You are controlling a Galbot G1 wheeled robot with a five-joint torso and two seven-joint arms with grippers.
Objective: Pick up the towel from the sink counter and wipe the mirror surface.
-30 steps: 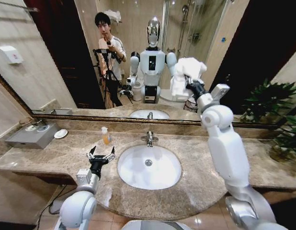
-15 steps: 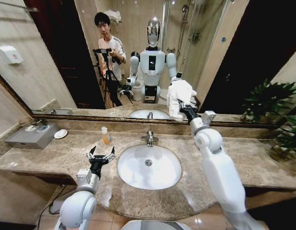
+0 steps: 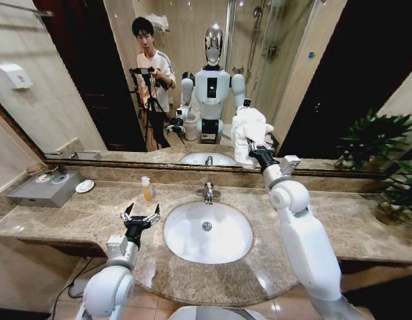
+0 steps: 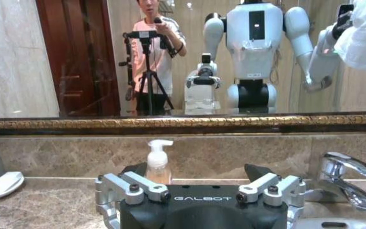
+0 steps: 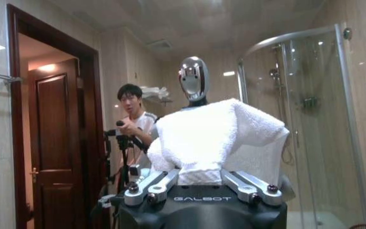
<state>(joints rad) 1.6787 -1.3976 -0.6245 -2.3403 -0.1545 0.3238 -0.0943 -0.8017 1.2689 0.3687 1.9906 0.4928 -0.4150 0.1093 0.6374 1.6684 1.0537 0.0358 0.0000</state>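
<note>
Lumpy terry towel (image 3: 249, 132) against glass (image 3: 306, 73)

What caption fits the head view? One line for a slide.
Right tool presses the towel to the mirror surface.

Soap bottle (image 3: 147, 188), white dish (image 3: 85, 186), plants (image 3: 376, 140).

towel (image 3: 249, 133) against mirror surface (image 3: 93, 73), behind sink counter (image 3: 93, 220)
</note>
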